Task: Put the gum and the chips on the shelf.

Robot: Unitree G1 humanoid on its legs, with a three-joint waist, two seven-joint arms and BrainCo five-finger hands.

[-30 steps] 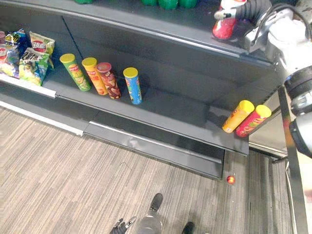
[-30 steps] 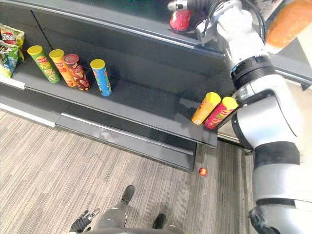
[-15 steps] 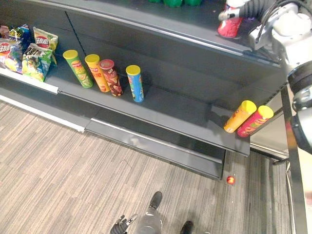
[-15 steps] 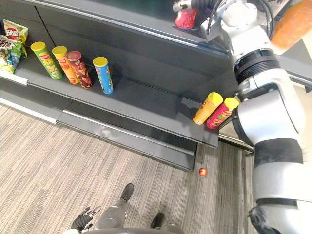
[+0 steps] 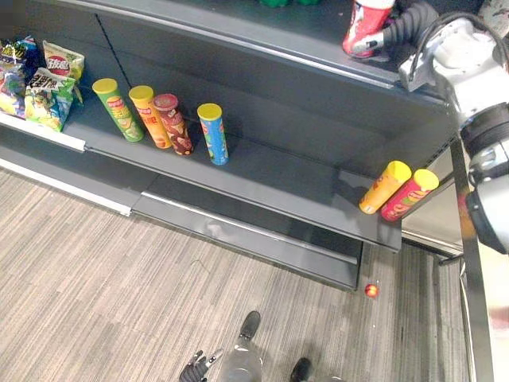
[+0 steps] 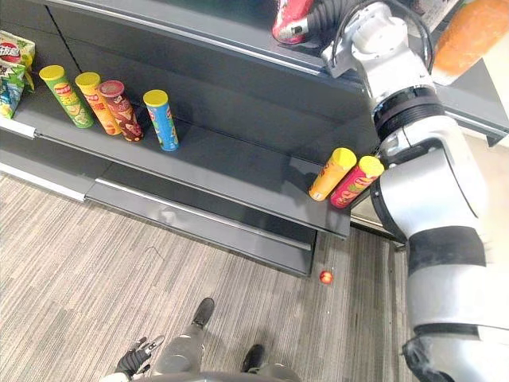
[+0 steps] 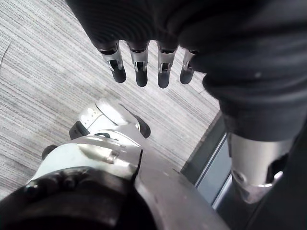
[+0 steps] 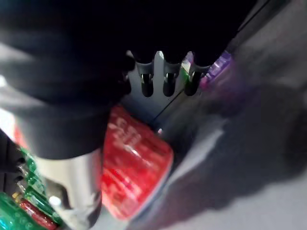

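The whole view has slid a little since half a second ago, and we discount that. Even so, the red canister (image 5: 359,24) now stands taller and straighter on the upper shelf (image 5: 262,33), and the right hand (image 5: 390,32) has come round to its side instead of covering it. We read this as the canister set down and the grasp let go, so one of the two goods looks placed; whether it is the gum or the chips we cannot tell. The right arm is raised high, its wrist bent toward the shelf. Its fingers (image 8: 169,81) reach straight past the canister, unwrapped, with the thumb just beside it. The left hand (image 5: 199,368) hangs low near the floor, loose and empty. Well below the right hand, two chip tubes (image 5: 398,189) lean at the lower shelf's end.
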